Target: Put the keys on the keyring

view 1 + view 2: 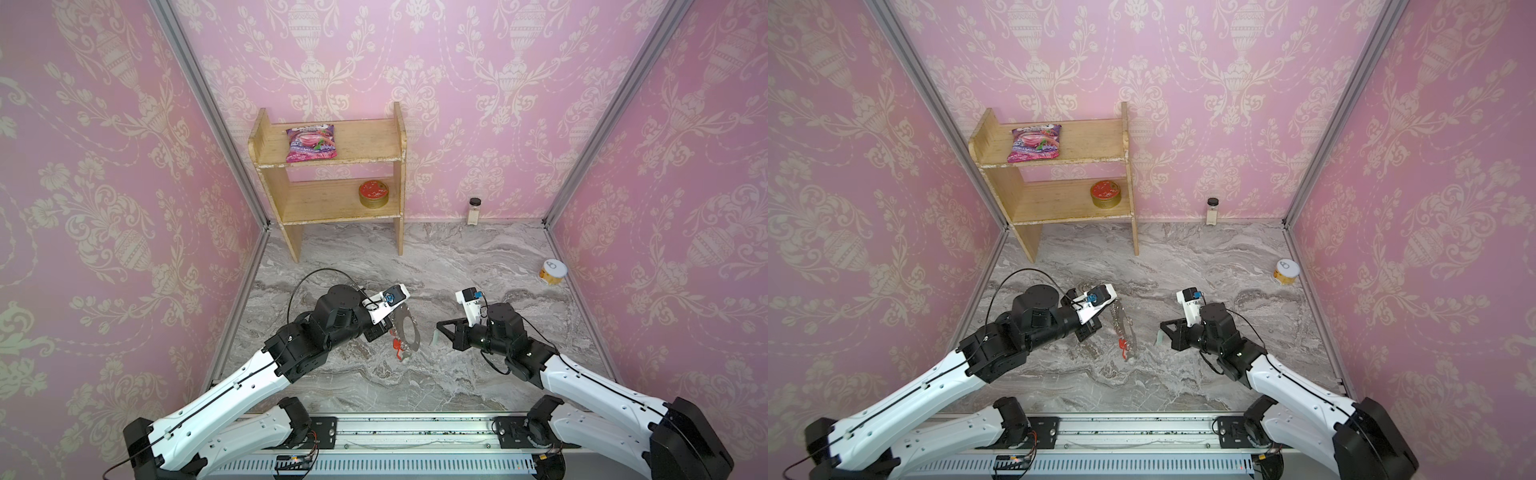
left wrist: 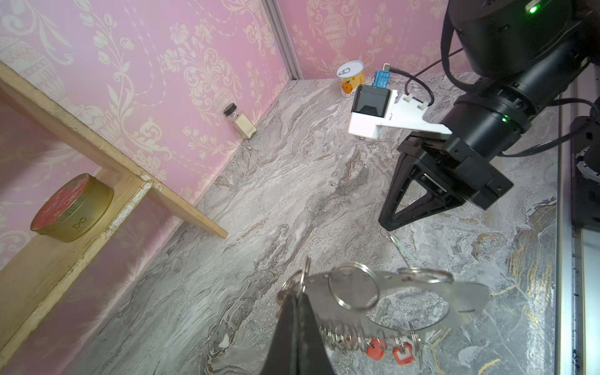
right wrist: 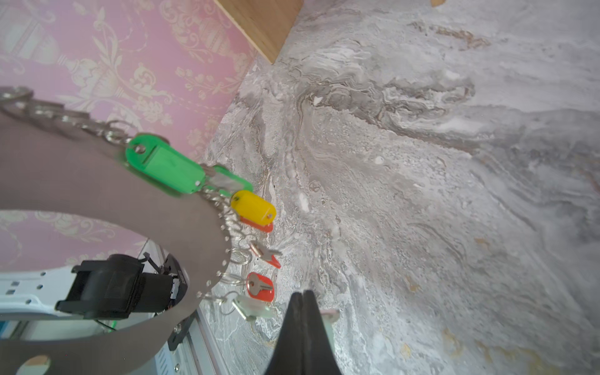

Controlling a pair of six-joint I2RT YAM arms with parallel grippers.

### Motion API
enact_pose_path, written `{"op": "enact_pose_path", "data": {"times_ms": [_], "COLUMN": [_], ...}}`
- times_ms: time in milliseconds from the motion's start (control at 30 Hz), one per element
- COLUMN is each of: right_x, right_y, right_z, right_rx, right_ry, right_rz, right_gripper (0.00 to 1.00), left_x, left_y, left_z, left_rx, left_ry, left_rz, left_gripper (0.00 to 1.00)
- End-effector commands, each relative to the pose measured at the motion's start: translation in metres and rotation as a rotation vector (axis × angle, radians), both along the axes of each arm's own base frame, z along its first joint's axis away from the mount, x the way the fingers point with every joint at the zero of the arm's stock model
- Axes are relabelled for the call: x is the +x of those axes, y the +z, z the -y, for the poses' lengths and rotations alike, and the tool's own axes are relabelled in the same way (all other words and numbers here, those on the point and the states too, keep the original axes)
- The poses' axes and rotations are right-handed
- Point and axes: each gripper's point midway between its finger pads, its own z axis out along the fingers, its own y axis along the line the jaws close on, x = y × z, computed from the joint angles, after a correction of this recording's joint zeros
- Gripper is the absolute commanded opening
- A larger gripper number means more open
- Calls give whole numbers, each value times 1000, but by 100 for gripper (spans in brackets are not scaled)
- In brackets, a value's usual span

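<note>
keyring [image 1: 402,318]: held upright, red tags [image 1: 398,347] hanging from its lower rim.
left gripper [image 1: 392,329]: jaws clamped on the keyring's left rim.
keys [image 1: 437,340]: just right of the keyring, not touching it.
right gripper [image 1: 439,329]: jaws pinched on the keys' small ring, pale mint tag hanging below.

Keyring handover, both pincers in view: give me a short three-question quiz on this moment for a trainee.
1. True or false: the left pincer is shut on the rim of the keyring.
2. Pick one. The right pincer is: A, open and empty; B, shut on the keys with the pale mint tag; C, shut on a spoon.
3. Fill in: the round tin with the red lid sits on the ____ shelf of the wooden rack.

Key: 1 true; 2 B; 3 lower.
</note>
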Motion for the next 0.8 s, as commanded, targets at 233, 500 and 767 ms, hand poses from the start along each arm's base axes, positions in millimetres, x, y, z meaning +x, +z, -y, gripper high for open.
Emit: {"op": "enact_pose_path", "data": {"times_ms": [233, 500, 767], "right_x": [-1, -8, -15], "right_y": [-64, -64, -89], "right_z": [48, 19, 41], "right_rx": [-62, 14, -51], "right_ry": [-217, -64, -136], "right_rz": [-312, -375, -472], "right_gripper": [0, 0, 0], "left_x": [0, -2, -5], "left_y": [2, -2, -4], "left_z": [9, 12, 13], "left_rx": [-72, -66, -62], "left_ry": [-33, -54, -68], "left_rz": [-49, -77, -94], "left_gripper": [0, 0, 0]}}
